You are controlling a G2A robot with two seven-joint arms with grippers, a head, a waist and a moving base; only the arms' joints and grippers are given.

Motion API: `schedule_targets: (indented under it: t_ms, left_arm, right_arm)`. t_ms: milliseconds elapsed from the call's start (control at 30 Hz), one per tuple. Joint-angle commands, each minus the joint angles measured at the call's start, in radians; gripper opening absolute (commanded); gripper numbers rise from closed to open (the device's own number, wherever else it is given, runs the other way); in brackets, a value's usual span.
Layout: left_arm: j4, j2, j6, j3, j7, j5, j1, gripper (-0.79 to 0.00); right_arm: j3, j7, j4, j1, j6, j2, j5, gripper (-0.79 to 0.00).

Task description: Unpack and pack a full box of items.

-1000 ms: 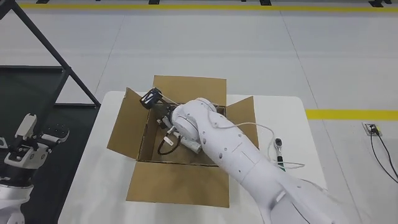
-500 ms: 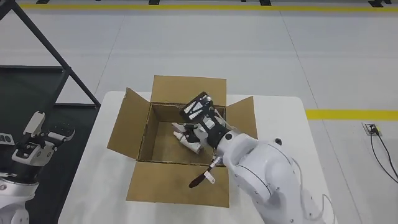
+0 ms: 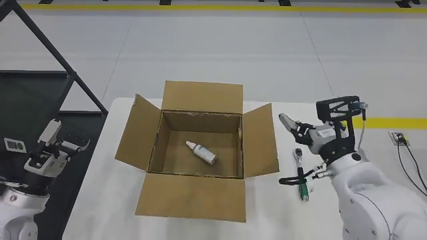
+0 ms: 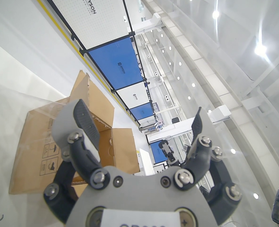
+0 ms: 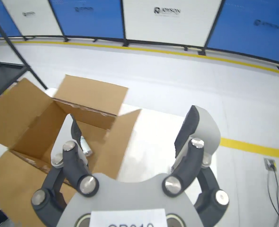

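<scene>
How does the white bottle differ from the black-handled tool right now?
The white bottle lies on the floor of the cardboard box; the black-handled tool lies outside it on the table, to the box's right in the top view. The bottle is pale and stubby; the tool is dark and slim. Shared: both lie flat, and nothing grips either.
</scene>
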Motion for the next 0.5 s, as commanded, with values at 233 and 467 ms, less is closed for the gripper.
schedule_targets:
  t_ms: [233, 467]
  left_arm:
    - [-0.015, 0.002, 0.009, 0.022, 0.005, 0.014, -0.019, 0.000]
    - [-0.025, 0.003, 0.016, 0.033, 0.007, 0.027, -0.026, 0.000]
  right_arm:
    - [0.072, 0.083, 0.218, -0.031, -0.007, 0.015, -0.055, 0.000]
    - [0.111, 0.079, 0.423, -0.037, -0.078, 0.026, 0.026, 0.000]
